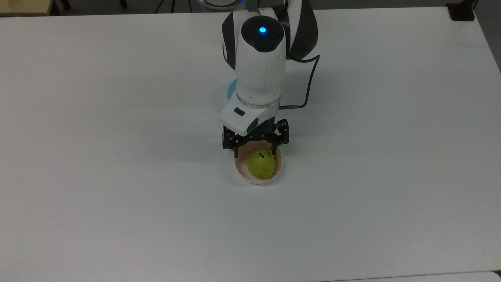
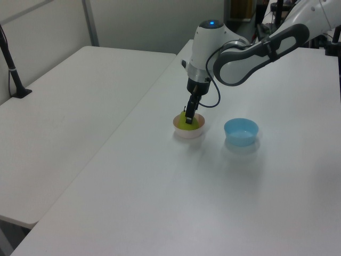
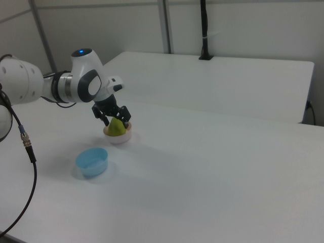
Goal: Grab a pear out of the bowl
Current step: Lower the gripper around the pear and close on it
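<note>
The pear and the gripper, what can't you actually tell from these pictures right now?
- Top view: the arm covers the far rim of the pink bowl and most of the blue bowl.
- Left view: the gripper stands in front of the pear, so contact between fingers and fruit cannot be told.
- Right view: the gripper hides part of the pear; its stem cannot be made out.

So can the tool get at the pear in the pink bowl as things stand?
Probably yes. The tool is open right above the pear, its fingers straddling the fruit's upper part in the top view. The pear sits exposed in the pink bowl, and the blue bowl stands apart, out of the way.
</note>
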Tool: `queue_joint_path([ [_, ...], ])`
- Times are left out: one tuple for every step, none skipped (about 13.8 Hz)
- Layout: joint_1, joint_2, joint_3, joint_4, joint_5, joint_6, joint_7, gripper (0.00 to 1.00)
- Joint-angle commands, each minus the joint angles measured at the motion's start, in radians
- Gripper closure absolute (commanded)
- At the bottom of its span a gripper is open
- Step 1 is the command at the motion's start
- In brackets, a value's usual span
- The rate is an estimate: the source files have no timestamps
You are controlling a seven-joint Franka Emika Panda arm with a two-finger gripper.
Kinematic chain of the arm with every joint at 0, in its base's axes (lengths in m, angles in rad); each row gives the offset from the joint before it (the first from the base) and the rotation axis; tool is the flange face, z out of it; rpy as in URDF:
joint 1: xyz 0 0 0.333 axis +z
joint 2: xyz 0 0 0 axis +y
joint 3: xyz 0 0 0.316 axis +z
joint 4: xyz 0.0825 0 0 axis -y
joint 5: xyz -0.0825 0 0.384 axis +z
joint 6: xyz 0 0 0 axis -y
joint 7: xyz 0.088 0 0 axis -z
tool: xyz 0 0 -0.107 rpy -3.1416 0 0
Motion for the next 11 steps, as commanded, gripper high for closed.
queue_joint_path([
  [0.01, 0.022, -0.01, 0.006, 0.004, 0.016, 0.006, 0.03],
  [0.014, 0.027, -0.01, 0.006, 0.002, 0.016, 0.006, 0.03],
  [0.019, 0.027, -0.01, 0.006, 0.002, 0.016, 0.006, 0.03],
  [0.021, 0.029, -0.01, 0.006, 0.002, 0.016, 0.006, 0.05],
  [0.021, 0.032, -0.01, 0.006, 0.002, 0.019, 0.006, 0.07],
  [0.022, 0.033, -0.01, 0.006, 0.001, 0.044, 0.004, 0.13],
  [0.022, 0.033, -0.01, 0.006, 0.002, 0.062, 0.004, 0.21],
  [0.022, 0.033, -0.01, 0.004, 0.004, 0.067, 0.004, 0.33],
  [0.024, 0.033, -0.01, 0.004, 0.004, 0.067, 0.004, 0.41],
  [0.024, 0.032, -0.01, 0.003, 0.002, 0.067, 0.003, 0.51],
  [0.024, 0.032, -0.01, 0.003, 0.002, 0.065, 0.003, 0.52],
])
